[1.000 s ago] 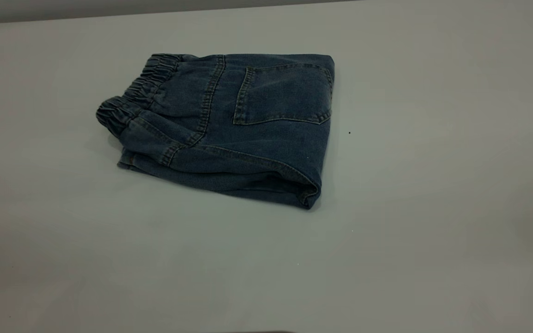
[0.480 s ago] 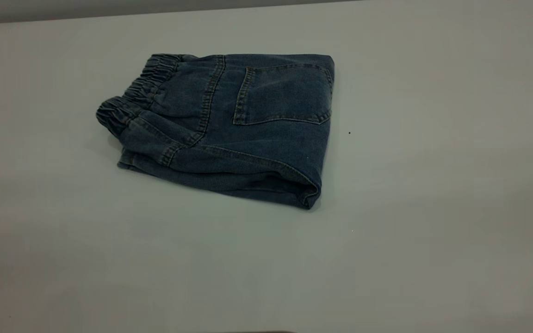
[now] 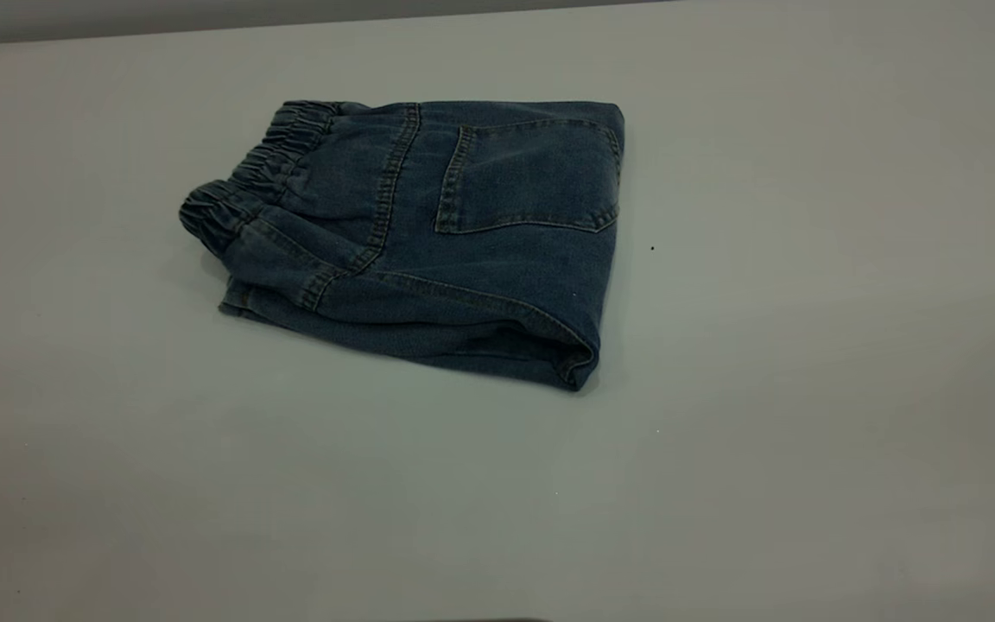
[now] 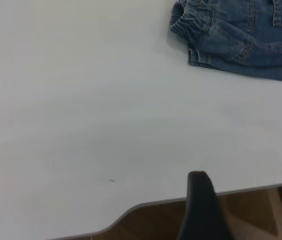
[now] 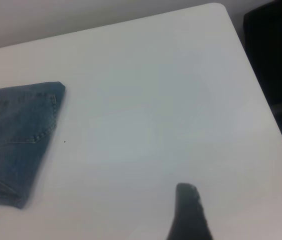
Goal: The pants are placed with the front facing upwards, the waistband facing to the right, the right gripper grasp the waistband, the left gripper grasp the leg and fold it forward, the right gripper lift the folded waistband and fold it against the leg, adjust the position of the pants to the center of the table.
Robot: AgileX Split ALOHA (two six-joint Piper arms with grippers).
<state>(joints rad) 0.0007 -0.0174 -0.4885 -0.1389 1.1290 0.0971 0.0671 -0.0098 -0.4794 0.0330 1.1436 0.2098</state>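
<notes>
The pants [image 3: 428, 242] lie folded into a compact blue denim rectangle on the white table [image 3: 765, 449], a little left of and beyond its middle. The square back pocket [image 3: 528, 177] faces up. The ruched waistband [image 3: 247, 177] is at the bundle's left end, the fold at its right. Neither gripper appears in the exterior view. In the left wrist view the left gripper [image 4: 199, 200] hangs over the table's near edge, far from the waistband [image 4: 191, 20]. The right gripper [image 5: 188, 210] is over bare table, well clear of the pants [image 5: 16, 135]. Nothing is held.
The table's near edge curves above a brown floor [image 4: 156, 222] in the left wrist view. A dark object [image 5: 273, 50] stands beyond the table's rounded corner in the right wrist view. A tiny dark speck [image 3: 652, 249] lies right of the pants.
</notes>
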